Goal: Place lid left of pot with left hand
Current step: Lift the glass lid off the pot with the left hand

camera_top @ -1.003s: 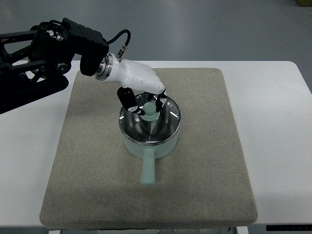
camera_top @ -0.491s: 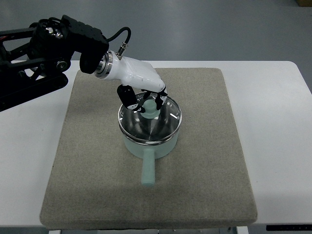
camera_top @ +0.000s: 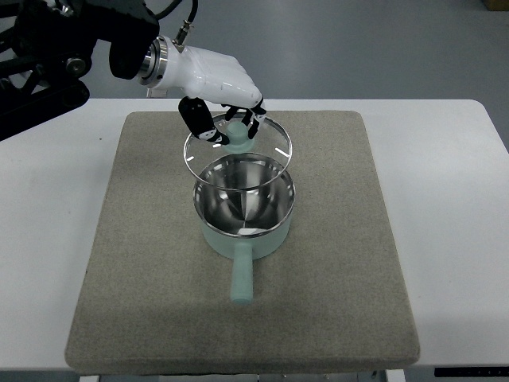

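Lid [camera_top: 238,150] now lifted clear of the pot [camera_top: 245,208], up from its rim. Left hand [camera_top: 227,103] fingers clamped on its knob, above the mat [camera_top: 342,239].

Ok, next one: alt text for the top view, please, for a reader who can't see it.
The robot's left hand grips the knob of a glass lid, holding it lifted above an open mint-green pot. The pot stands on a grey mat on a white table, its handle toward the camera.

Single top view, steep downward look from robot's side onto table [camera_top: 461,239].
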{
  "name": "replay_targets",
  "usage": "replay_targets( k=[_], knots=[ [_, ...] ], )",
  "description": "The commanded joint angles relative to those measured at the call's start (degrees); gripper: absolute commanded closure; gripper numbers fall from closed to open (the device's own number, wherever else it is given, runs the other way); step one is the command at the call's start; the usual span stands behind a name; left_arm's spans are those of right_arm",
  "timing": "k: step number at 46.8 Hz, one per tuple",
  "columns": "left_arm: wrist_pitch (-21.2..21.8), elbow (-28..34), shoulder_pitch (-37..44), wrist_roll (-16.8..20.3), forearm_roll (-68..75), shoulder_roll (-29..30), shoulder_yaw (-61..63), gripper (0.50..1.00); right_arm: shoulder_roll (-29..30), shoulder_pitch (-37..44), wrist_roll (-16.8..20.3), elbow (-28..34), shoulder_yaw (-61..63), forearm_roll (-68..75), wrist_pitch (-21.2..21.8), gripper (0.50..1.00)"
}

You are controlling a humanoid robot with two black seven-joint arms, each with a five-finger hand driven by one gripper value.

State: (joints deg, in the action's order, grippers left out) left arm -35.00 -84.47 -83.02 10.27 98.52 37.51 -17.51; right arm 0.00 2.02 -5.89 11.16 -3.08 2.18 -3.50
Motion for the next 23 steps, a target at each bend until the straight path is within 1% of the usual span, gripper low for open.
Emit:
replay_targets(
  k=[1, 8, 16, 19, 23],
  knots=[
    [0.0, 0.01, -0.73, 0.01, 0.01, 3.0, 0.02, 1.0, 0.0, 0.0, 0.01, 0.0, 0.0, 0.01, -0.01, 0.576],
    [0.0, -0.08, -0.56, -0.08, 0.01, 10.12, 0.02, 1.0, 0.0, 0.0, 0.01, 0.0, 0.0, 0.01, -0.01, 0.576],
    [0.0, -0.26, 1.9, -0.17, 0.01, 17.5, 0.19, 1.0, 0.0, 0.0, 0.01, 0.0, 0.0, 0.01, -0.01, 0.576],
    [0.0, -0.17, 4.18, -0.43, -0.08, 18.92, 0.1, 1.0, 0.0, 0.0, 0.01, 0.0, 0.0, 0.01, -0.01, 0.576],
    [0.0, 0.27, 8.04, -1.92, 0.01, 19.45, 0.1, 1.0, 0.0, 0.0, 0.01, 0.0, 0.0, 0.01, -0.01, 0.576]
  ],
)
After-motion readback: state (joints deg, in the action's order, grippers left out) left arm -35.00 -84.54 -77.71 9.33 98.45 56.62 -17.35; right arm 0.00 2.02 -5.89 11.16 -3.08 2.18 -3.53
